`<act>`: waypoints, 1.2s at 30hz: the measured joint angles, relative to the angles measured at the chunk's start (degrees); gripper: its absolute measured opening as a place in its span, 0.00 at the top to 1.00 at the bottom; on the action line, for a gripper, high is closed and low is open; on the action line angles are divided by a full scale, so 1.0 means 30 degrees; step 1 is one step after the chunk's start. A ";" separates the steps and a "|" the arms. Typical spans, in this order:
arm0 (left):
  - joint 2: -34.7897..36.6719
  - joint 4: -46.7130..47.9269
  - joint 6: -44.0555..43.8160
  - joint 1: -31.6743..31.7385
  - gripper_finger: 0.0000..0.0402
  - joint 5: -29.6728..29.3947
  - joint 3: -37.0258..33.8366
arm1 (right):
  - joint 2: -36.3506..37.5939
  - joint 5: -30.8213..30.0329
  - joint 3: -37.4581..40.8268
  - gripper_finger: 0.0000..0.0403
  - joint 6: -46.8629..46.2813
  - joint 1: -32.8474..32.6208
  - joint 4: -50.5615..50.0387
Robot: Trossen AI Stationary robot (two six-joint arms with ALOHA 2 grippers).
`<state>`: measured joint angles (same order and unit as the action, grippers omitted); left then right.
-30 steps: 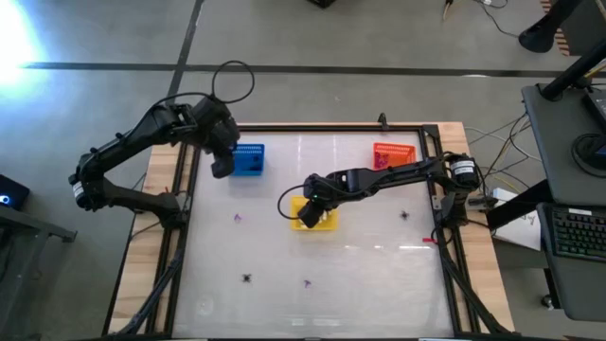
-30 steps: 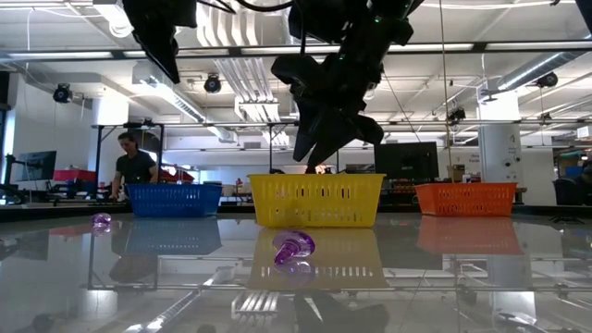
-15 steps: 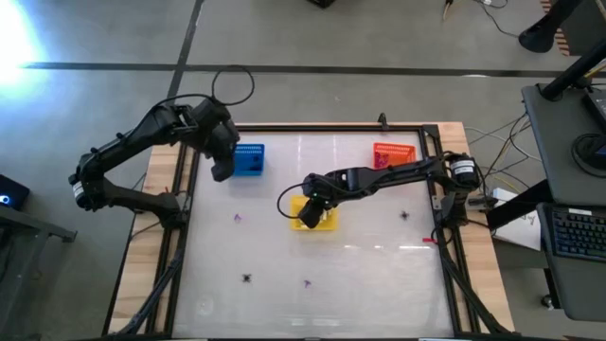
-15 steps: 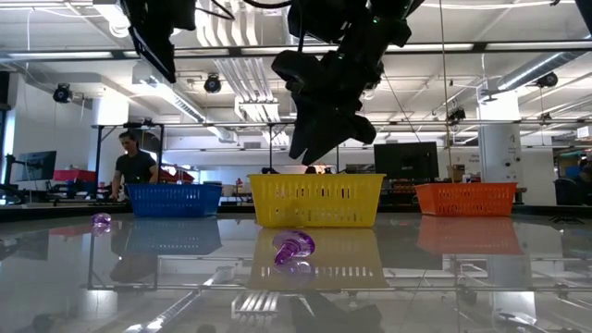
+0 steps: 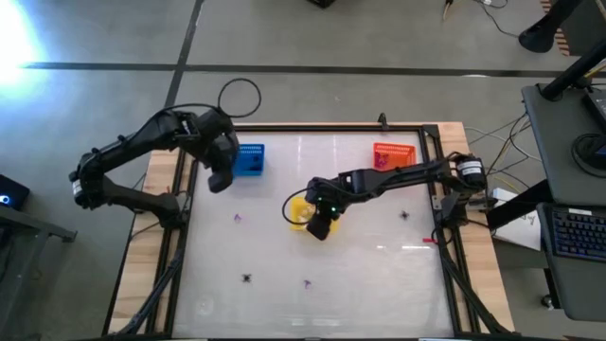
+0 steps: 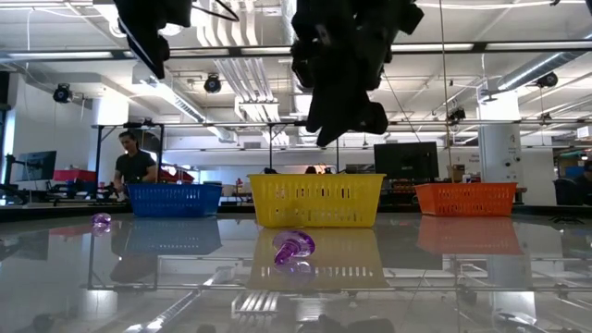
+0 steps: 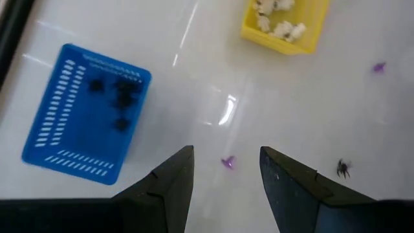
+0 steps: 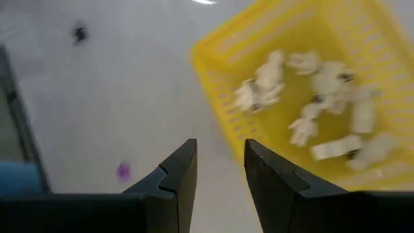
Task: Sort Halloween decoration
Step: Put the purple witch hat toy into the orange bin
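Observation:
The Halloween decoration is scattered as tiny trinkets. A purple one and a black spider lie on the glossy table, as do another purple one and a black spider. Black spiders lie in the blue basket, and white pieces in the yellow basket. My left gripper hangs open beside the blue basket, above the purple trinket. My right gripper hangs open at the yellow basket's near corner, with nothing between its fingers.
An orange basket stands at the far right. A black frame borders the table. In the low view a purple trinket lies in front of the yellow basket, and a person sits in the room beyond.
My right gripper has risen and moved from above the yellow basket toward the table's near edge, rolling as it went. My left gripper has drifted a little toward the near edge beside the blue basket and tipped. Neither gripper's gap has changed, and no trinket has moved.

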<state>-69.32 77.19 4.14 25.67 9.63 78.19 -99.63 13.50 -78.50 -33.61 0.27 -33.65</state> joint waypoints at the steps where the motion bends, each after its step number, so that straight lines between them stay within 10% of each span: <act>1: 0.0000 0.0007 0.0007 -0.0298 0.60 0.0000 -0.0007 | 0.0000 0.0303 0.0000 0.71 -0.0007 -0.0138 0.0027; 36: 0.0284 0.0988 0.0876 -0.2303 0.60 -0.0068 -0.0029 | -0.3104 -0.1161 0.0015 0.71 0.1202 -0.6732 0.5873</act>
<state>-68.47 80.16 6.77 18.76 9.42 78.11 -108.95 10.02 -78.46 -30.00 -19.92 -16.03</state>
